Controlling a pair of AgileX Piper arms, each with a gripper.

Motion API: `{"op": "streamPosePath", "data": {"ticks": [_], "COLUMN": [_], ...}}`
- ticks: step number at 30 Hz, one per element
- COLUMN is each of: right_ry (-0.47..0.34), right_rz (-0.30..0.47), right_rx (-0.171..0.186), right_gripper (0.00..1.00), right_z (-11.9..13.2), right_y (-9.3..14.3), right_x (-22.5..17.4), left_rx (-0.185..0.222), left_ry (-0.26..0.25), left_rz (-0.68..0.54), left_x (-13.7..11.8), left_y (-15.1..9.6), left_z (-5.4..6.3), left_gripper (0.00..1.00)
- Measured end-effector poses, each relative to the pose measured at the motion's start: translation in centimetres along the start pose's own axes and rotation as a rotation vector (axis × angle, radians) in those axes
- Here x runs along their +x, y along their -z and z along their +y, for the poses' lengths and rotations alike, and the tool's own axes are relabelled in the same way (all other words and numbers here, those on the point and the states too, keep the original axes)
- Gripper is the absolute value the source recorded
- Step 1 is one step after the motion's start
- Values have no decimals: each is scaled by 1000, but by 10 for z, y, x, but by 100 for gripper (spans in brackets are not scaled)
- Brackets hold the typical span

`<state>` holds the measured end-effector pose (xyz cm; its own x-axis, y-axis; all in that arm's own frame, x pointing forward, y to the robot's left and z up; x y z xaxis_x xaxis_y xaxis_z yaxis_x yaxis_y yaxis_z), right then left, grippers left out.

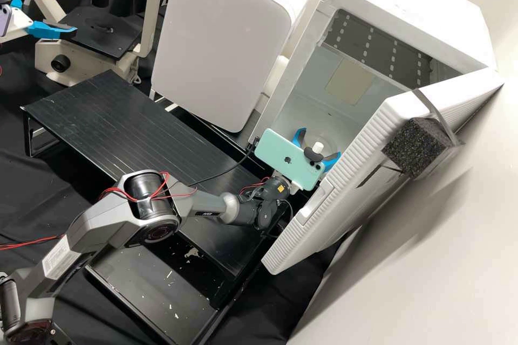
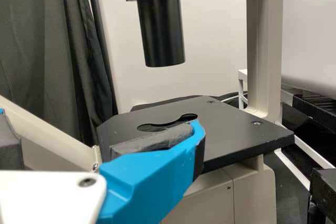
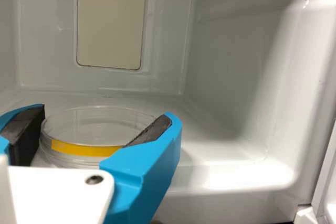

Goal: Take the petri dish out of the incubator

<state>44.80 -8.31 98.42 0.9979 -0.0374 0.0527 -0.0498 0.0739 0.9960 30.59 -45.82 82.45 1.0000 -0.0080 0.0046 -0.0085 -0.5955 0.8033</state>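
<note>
The right gripper point(image 1: 317, 145) is at the mouth of the white incubator point(image 1: 413, 5), its blue fingers spread apart. In the right wrist view, a clear round petri dish point(image 3: 97, 121) with a yellow band lies on the incubator floor point(image 3: 220, 145). The right gripper point(image 3: 105, 116) is open around the dish's near part, one finger on each side; whether the pads touch it I cannot tell. At the far left, the left gripper point(image 1: 54, 9) stands open beside the microscope. In the left wrist view, the left gripper point(image 2: 105, 129) has nothing between its fingers, in front of the microscope stage point(image 2: 236, 135).
The incubator's ribbed door point(image 1: 345, 188) stands open close to the right arm, with a black foam block point(image 1: 415, 148) on it. A black raised platform point(image 1: 113, 124) crosses the bench. A large white appliance point(image 1: 221, 38) stands between the microscope point(image 1: 151, 11) and the incubator.
</note>
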Motion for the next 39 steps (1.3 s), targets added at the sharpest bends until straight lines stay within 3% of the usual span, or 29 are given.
{"op": "streamPosePath", "data": {"ticks": [15,24,29,33,39], "right_ry": [-5,-47,-62,-85,-122], "right_rz": [6,7,11,44,159], "right_rx": [2,14,37,78,123], "right_gripper": [0,0,0,0,0], "right_z": [1,18,21,17,6], "right_y": [-2,-8,-9,-3,13], "right_x": [-1,-31,-62,-92,-133], "left_rx": [0,0,0,0,0], "left_ry": [0,0,0,0,0], "left_rz": [0,0,0,0,0], "left_x": [0,0,0,0,0], "left_y": [0,0,0,0,0], "left_z": [0,0,0,0,0], "left_gripper": [100,100,100,100,100]}}
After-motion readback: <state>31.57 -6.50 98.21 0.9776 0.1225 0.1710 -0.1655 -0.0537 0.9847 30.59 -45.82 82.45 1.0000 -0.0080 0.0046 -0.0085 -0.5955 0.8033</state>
